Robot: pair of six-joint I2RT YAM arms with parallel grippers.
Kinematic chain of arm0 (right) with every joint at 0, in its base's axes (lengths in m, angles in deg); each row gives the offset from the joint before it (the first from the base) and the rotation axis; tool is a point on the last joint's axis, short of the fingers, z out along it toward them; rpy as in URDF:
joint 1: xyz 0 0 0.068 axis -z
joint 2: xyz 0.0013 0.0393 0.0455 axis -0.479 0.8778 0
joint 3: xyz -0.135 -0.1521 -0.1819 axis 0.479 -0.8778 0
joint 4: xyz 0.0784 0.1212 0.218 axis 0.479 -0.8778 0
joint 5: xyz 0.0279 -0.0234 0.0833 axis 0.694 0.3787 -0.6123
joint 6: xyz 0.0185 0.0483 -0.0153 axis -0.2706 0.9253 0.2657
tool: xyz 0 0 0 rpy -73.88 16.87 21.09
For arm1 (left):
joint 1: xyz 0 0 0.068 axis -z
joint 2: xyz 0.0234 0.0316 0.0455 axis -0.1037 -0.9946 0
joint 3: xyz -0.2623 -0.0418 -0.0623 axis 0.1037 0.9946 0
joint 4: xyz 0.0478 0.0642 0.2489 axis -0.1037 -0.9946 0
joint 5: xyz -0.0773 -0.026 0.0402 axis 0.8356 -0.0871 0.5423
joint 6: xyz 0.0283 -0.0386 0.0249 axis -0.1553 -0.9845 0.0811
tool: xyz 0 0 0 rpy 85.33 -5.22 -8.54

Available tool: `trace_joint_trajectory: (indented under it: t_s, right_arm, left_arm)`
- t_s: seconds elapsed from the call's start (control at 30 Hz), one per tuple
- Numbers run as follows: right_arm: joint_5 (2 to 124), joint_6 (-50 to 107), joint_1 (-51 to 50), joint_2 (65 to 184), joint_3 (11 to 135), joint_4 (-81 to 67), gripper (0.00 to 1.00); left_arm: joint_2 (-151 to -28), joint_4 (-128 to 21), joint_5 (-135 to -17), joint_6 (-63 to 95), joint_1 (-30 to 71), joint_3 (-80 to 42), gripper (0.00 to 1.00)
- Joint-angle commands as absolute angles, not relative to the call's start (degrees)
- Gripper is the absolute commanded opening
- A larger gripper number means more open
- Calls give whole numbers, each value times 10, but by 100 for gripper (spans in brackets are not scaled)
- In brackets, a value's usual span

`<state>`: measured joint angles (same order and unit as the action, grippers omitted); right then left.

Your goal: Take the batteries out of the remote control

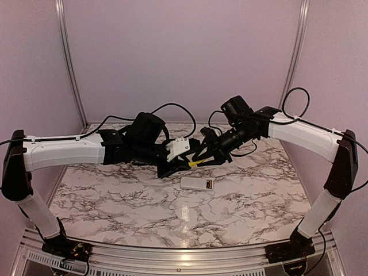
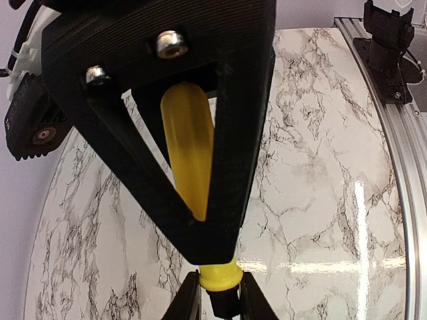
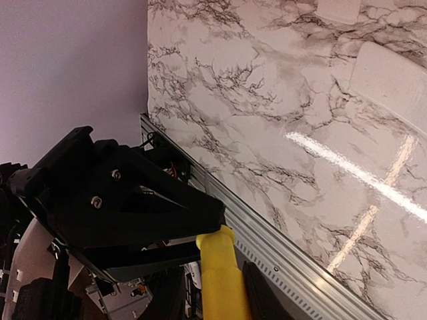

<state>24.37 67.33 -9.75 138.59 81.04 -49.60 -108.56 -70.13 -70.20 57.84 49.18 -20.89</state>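
Observation:
The white remote control (image 1: 197, 184) lies flat on the marble table, a small dark recess at its right end; it shows as a pale slab (image 3: 393, 80) in the right wrist view. Batteries can be made out there. Above it, both grippers meet on a yellow-handled screwdriver (image 1: 195, 163). My left gripper (image 1: 183, 168) (image 2: 220, 297) is shut on the collar and dark shaft of the screwdriver (image 2: 219, 279). My right gripper (image 1: 202, 159) (image 3: 213, 293) is part open around the yellow handle (image 3: 223, 280), and its black fingers (image 2: 167, 100) fill the left wrist view.
Aluminium rail (image 1: 172, 253) runs along the near table edge, with the arm bases at both corners. Pink walls and metal posts (image 1: 69, 63) close in the back and sides. A second pale flat piece (image 3: 340, 10) lies near the remote.

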Motion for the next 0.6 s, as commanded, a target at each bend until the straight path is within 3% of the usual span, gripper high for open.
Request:
trace_joint_trajectory:
  t_s: [0.0, 0.57]
  right_arm:
    - [251, 679, -101, 1393, 837, -486, 27]
    - [263, 686, -101, 1395, 840, -479, 28]
  left_arm:
    - [-1082, -705, -720, 595, 499, -206, 0]
    - [-1066, -693, -712, 600, 500, -191, 0]
